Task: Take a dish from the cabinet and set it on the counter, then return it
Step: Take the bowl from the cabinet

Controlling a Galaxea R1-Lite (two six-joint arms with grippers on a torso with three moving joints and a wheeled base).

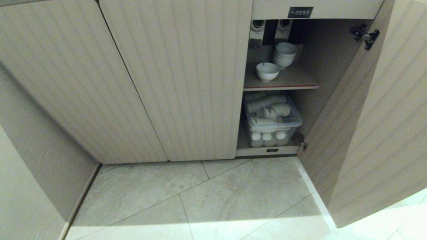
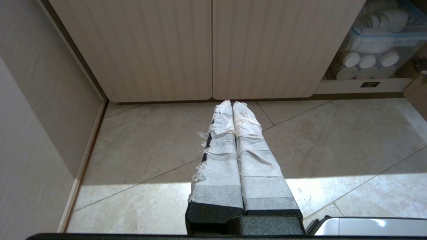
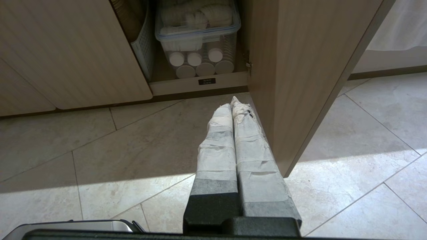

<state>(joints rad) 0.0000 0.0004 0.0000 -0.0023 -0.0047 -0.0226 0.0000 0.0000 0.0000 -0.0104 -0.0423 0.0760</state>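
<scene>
the dish (image 1: 267, 71) sits on the cabinet (image 1: 173, 76) shelf; left hand (image 2: 231, 103) and right hand (image 3: 234, 101) pressed closed, empty.

My left gripper (image 2: 232, 103) hangs low, its fingers (image 2: 220, 160) pressed flat together and wrapped in white tape (frayed along one edge). My right gripper (image 3: 233, 101) hangs the same way, fingers (image 3: 248, 150) closed tip to tip, nothing held. Neither arm shows in my head view.
</scene>
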